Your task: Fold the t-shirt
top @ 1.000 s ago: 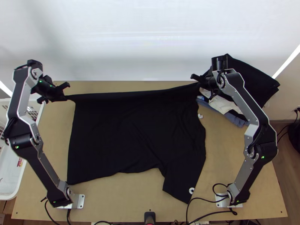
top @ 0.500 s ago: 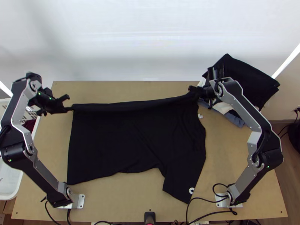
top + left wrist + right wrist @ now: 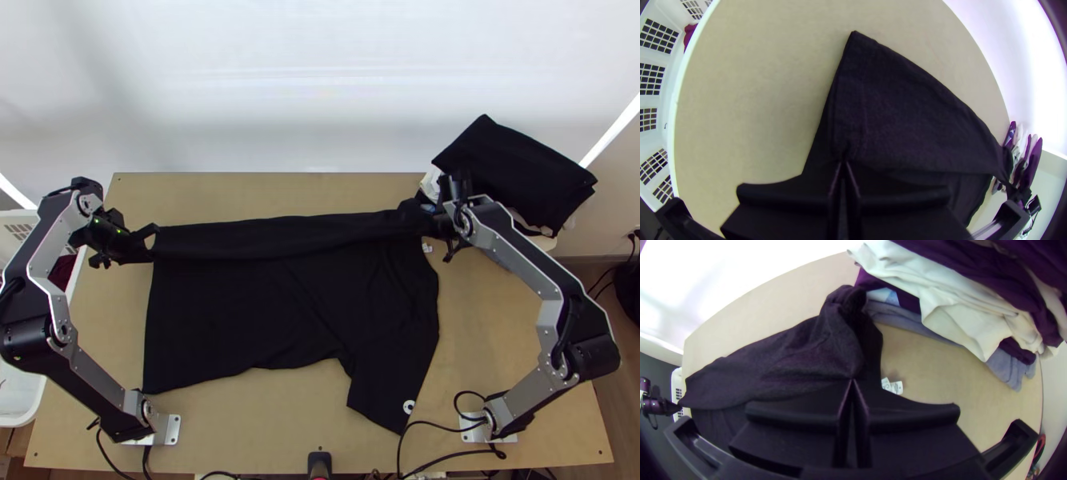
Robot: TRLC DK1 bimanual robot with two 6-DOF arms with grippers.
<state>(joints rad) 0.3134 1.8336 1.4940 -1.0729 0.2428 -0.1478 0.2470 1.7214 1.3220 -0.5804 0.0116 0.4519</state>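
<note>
- You have the table (image 3: 272, 424) before the wall panel (image 3: 280, 88).
- The basket (image 3: 20, 418) stands at your table's left side, with a garment (image 3: 63, 270) in it.
- Your t-shirt (image 3: 272, 312) lies on the table between the two arms, left of and nearer than the clothes pile (image 3: 512, 168) at the far right corner.
- Your left gripper (image 3: 150, 249) is at the shirt's far left, your right gripper (image 3: 428, 226) at its far right.
- The label (image 3: 427, 247) lies just beside the shirt's right edge.
- Your cables (image 3: 436, 458) run along the near edge, by the right arm's base (image 3: 475, 433).
</note>
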